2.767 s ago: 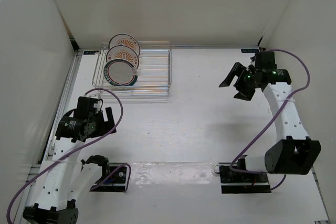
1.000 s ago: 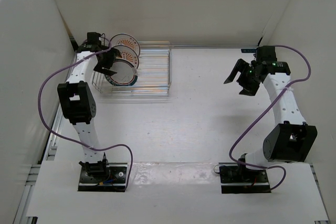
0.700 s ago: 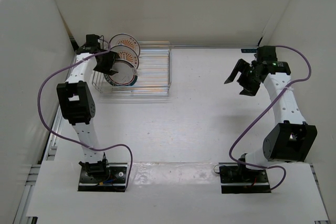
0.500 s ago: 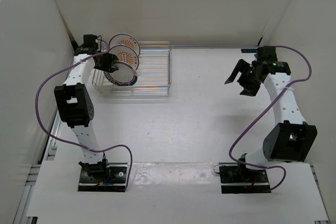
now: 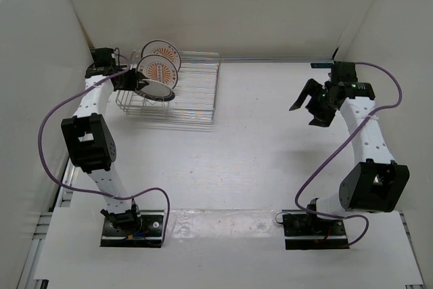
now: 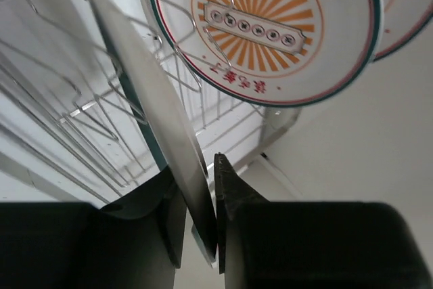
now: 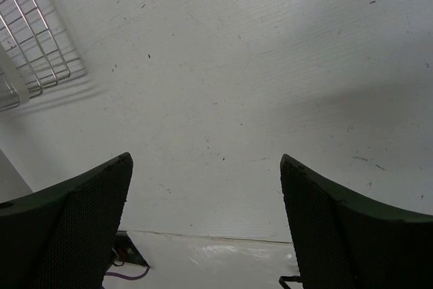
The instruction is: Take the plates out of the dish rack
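Observation:
The silver wire dish rack [image 5: 193, 93] stands at the table's back left. Two plates with orange sunburst centres [image 5: 160, 52] [image 5: 157, 70] stand upright in it. In front of them the white plate with a dark green rim [image 5: 160, 89] leans tilted. My left gripper [image 5: 128, 80] is shut on its left edge. In the left wrist view the gripper [image 6: 197, 187] pinches that plate [image 6: 145, 96], seen edge-on, with a sunburst plate [image 6: 264, 25] and rack wires [image 6: 54, 99] beyond. My right gripper [image 5: 308, 106] hovers open over bare table at the right [image 7: 206, 160].
White walls close in the table at the back and both sides; the rack sits near the left wall and back corner. A corner of the rack [image 7: 30, 38] shows at the upper left of the right wrist view. Both arm bases are at the near edge.
My left arm swung up from the near left to the rack. Its gripper closed on the front white plate, which now leans more; the rack shifted slightly. The right arm barely moved.

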Tool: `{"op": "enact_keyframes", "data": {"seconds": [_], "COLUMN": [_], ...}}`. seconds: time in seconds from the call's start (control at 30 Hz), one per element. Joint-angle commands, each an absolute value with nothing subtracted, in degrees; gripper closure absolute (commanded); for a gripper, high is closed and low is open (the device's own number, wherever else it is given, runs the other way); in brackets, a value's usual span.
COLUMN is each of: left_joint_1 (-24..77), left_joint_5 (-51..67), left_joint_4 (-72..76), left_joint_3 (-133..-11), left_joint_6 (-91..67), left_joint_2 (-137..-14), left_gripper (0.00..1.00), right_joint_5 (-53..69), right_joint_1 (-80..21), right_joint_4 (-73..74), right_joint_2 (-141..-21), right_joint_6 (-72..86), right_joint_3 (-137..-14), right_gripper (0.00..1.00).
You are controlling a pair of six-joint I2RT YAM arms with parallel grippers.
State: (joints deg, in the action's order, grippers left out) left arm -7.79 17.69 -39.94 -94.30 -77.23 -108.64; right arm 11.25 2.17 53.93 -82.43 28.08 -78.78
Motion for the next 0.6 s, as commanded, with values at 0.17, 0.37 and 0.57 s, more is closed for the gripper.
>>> {"op": "enact_keyframes", "data": {"seconds": [0.17, 0.37, 0.57], "left_joint_1": [-9.0, -8.7, -5.5], "left_joint_5": [22.9, 26.6, 25.8], "left_joint_4": [-25.8, -24.0, -29.6], "left_joint_3": [-96.0, -95.1, -91.3], "left_joint_6": [-87.5, -95.4, -98.2], "left_joint_2": [-99.6, -96.4, -89.4], "left_gripper": [0.86, 0.98, 0.99], "right_joint_5": [13.4, 20.2, 31.2], "right_joint_1": [2.2, 2.2, 0.2], "right_joint_4": [52.5, 48.8, 36.5], "right_joint_2": [-79.4, -78.2, -73.1], "right_joint_6": [29.6, 29.1, 28.8], "right_joint_3": [-76.8, -76.8, -77.9], "right_gripper": [0.09, 0.09, 0.11]}}
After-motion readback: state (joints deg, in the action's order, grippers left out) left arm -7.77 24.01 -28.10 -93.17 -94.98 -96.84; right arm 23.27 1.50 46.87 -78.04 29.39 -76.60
